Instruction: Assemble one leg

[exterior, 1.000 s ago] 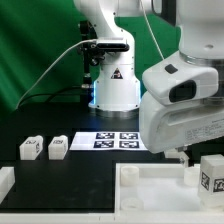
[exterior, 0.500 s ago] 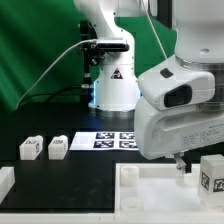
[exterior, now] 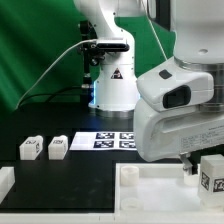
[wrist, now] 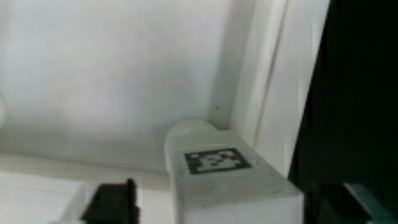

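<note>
In the wrist view a white leg (wrist: 222, 165) with a square tag on its face stands on the large white tray-like piece (wrist: 107, 80), close to its raised rim. My gripper (wrist: 240, 205) is open, with one dark finger (wrist: 116, 202) on each side of the leg and a gap on both sides. In the exterior view my gripper (exterior: 186, 165) hangs low over the tray-like piece (exterior: 150, 185), next to a tagged leg (exterior: 212, 172) at the exterior view's right. Two more legs (exterior: 28, 148) (exterior: 58, 146) lie on the black table at the left.
The marker board (exterior: 118, 140) lies flat in front of the robot base (exterior: 112, 85). A white part (exterior: 5, 181) sits at the exterior view's lower left edge. A green backdrop stands behind.
The arm has shifted slightly at the same height, and the gripper has partly closed over the tray-like piece. The legs have not moved.
</note>
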`<state>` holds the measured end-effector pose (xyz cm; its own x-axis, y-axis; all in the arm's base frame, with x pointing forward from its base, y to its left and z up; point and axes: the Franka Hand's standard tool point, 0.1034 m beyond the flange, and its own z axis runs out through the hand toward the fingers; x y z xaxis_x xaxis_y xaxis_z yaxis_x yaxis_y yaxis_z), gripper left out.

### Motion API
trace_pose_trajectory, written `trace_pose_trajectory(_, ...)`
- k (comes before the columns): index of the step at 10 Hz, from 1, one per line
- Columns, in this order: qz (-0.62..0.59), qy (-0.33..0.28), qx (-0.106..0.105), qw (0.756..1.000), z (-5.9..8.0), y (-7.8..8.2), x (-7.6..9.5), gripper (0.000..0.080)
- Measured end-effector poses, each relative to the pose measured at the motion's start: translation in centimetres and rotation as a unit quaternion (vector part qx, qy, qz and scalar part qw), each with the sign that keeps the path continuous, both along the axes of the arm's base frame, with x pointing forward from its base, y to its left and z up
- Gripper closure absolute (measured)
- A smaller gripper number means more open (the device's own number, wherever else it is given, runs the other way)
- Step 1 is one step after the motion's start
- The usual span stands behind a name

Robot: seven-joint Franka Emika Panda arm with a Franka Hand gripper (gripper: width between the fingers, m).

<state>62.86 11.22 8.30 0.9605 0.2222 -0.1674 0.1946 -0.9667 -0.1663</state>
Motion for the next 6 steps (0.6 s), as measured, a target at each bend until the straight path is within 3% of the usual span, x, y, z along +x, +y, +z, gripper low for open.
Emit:
trace_pose_trajectory(1,0.0,0.0,0.0,1.0,0.01,-0.01,0.01,0.0412)
trace_pose_trajectory(2,-0.001,0.0,0.0,1.0,0.01,-0.01,0.01,0.0503)
trace_pose_trajectory(5,-0.049,-0.027,-0.002,0.998,-0.02,-0.1,0.35,0.0503)
trace_pose_trajectory(6,-0.151,-0.029,-0.002,0.988,-0.06,0.0,0.14,0.0503)
